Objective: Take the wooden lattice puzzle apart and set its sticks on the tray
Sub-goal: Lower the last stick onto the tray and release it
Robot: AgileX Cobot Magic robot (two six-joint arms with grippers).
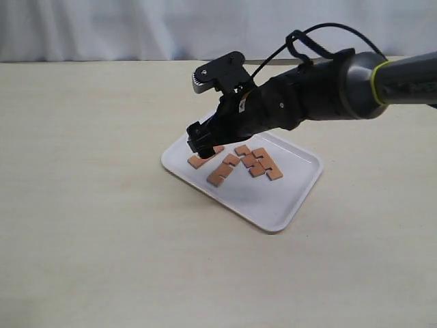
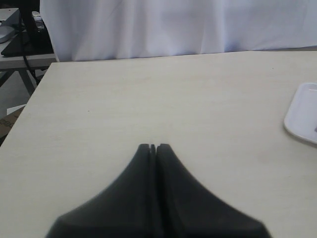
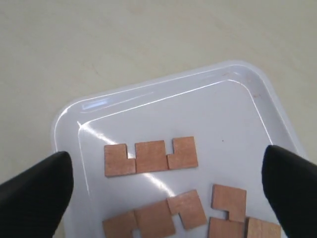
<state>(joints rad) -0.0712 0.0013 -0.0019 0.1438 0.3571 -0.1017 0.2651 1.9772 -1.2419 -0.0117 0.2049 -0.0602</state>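
Sticks (image 1: 246, 162) apart on the tray (image 1: 276, 205)
They lie loose at its 10 o'clock end; right jaws hang spread, empty above, likely for a grasp; left jaws, pressed together, idle over tabletop (image 2: 148, 89).

The setup sits on a pale beige tabletop (image 1: 82, 260) with faint wood grain. Lighting's soft and even, with only mild shadows. Straight out past the left fingers (image 2: 146, 168), a white curtain (image 2: 173, 25) hangs in loose folds along the table's far edge. Off to one side of those fingers, beyond the table corner, there's a second desk (image 2: 12, 62) with dark gear (image 2: 27, 44) and a black cable (image 2: 27, 69).
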